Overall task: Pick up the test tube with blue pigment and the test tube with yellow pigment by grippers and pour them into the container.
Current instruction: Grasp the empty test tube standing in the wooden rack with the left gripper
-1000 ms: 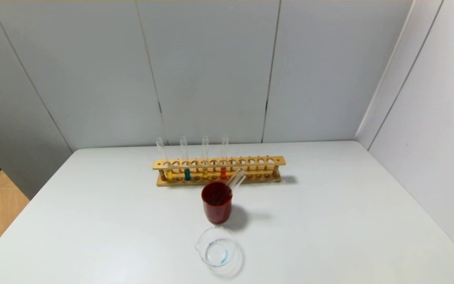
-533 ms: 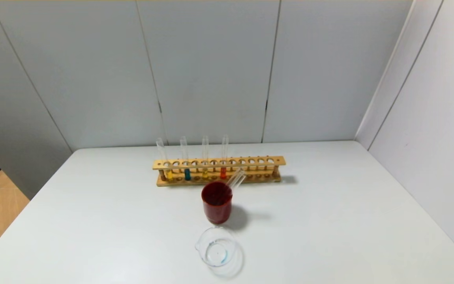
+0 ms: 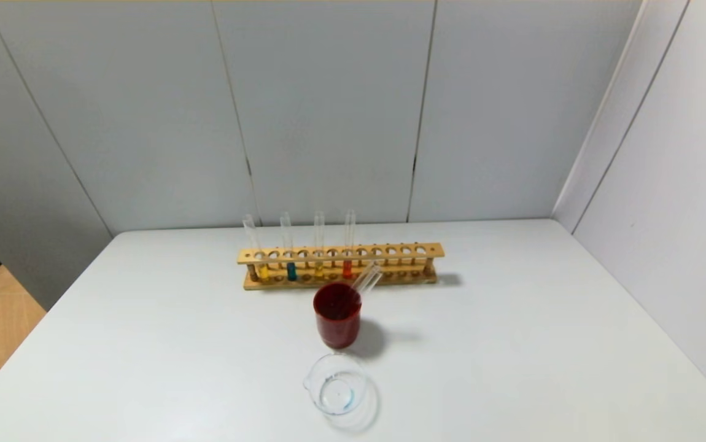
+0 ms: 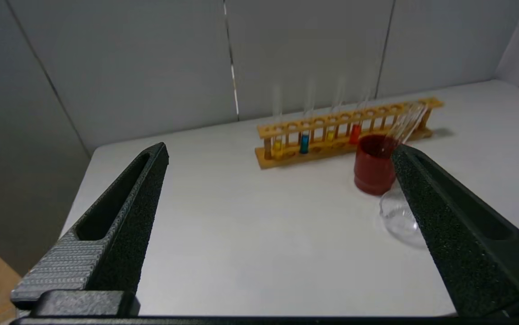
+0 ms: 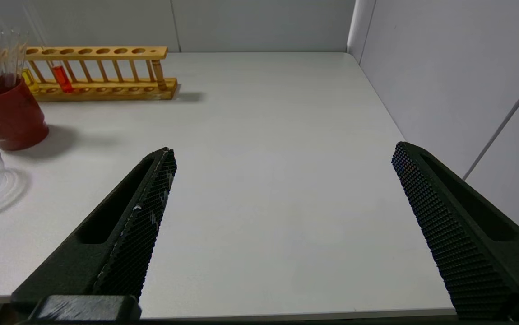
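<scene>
Left gripper wide, empty, off the table's near left corner. Wooden rack toward far edge: test tube with yellow pigment at left end, test tube with blue pigment next. Container near front edge, seemingly a blue trace inside. Right gripper wide, empty, near right.

Lab-style test cell: plain white bench boxed in by grey partition panels, wooden test tube rack holding glass tubes with coloured liquid, a red cup, a clear glass beaker. Chemistry kit only.
</scene>
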Motion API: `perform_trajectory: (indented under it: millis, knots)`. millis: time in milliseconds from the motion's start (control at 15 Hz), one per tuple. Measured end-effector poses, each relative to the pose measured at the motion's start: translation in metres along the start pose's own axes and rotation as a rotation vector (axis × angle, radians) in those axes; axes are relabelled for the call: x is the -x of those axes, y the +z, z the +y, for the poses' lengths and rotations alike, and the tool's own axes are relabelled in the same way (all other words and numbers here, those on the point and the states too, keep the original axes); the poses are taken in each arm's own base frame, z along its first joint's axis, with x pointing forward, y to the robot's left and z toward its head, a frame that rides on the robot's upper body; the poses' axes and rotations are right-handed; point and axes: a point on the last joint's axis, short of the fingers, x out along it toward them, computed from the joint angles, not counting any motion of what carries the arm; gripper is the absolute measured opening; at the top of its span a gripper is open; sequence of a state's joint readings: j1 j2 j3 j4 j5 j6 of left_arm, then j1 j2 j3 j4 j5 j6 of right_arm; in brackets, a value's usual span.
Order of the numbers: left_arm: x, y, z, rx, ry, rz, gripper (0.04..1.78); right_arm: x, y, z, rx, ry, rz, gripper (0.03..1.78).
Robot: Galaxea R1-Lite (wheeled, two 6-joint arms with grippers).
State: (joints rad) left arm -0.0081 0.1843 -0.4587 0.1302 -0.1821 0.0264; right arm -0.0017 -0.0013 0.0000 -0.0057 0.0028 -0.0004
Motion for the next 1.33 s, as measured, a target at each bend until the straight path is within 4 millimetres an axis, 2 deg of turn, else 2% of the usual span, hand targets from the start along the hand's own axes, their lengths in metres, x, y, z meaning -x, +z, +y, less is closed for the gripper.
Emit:
perform_trajectory:
  millis: [133, 267, 400, 533, 733, 1000, 1333]
  knots:
    - [-0.014, 0.040, 0.004, -0.001, -0.022, -0.019, 1.75, 0.000, 0.000, 0.000, 0.000, 0.000, 0.000, 1.75]
    - [-0.037, 0.070, 0.009, 0.000, -0.033, -0.022, 1.75, 0.000, 0.000, 0.000, 0.000, 0.000, 0.000, 1.75]
    - [-0.069, 0.087, 0.014, 0.009, -0.040, -0.015, 1.75, 0.000, 0.000, 0.000, 0.000, 0.000, 0.000, 1.75]
    - [-0.104, 0.092, 0.020, 0.036, -0.055, -0.006, 1.75, 0.000, 0.000, 0.000, 0.000, 0.000, 0.000, 1.75]
    - [-0.154, 0.087, 0.027, 0.069, -0.068, 0.000, 1.75, 0.000, 0.000, 0.000, 0.000, 0.000, 0.000, 1.75]
    - [-0.208, 0.068, 0.035, 0.086, -0.071, 0.054, 1.75, 0.000, 0.000, 0.000, 0.000, 0.000, 0.000, 1.75]
    - [-0.260, 0.024, 0.042, 0.111, -0.093, 0.161, 1.75, 0.000, 0.000, 0.000, 0.000, 0.000, 0.000, 1.75]
